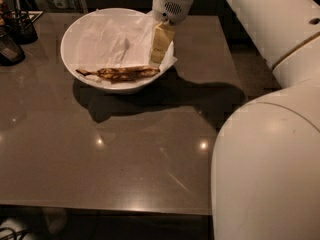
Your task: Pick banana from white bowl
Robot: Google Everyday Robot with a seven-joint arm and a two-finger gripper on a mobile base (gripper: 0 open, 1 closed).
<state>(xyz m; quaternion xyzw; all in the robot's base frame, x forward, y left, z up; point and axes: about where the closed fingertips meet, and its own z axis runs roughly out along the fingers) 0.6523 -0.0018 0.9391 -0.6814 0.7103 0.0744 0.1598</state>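
Camera view shows the gripper [157,58] hanging tip-down at the right rim of the white bowl [66,54], just above the right end of the banana [122,73]; whether it is wide or narrow I cannot tell. The banana lies across the bowl's near side on crumpled paper [107,39], so the arm [260,14] reaches in from the right, its wrist steeply down, probably lining up a grasp.
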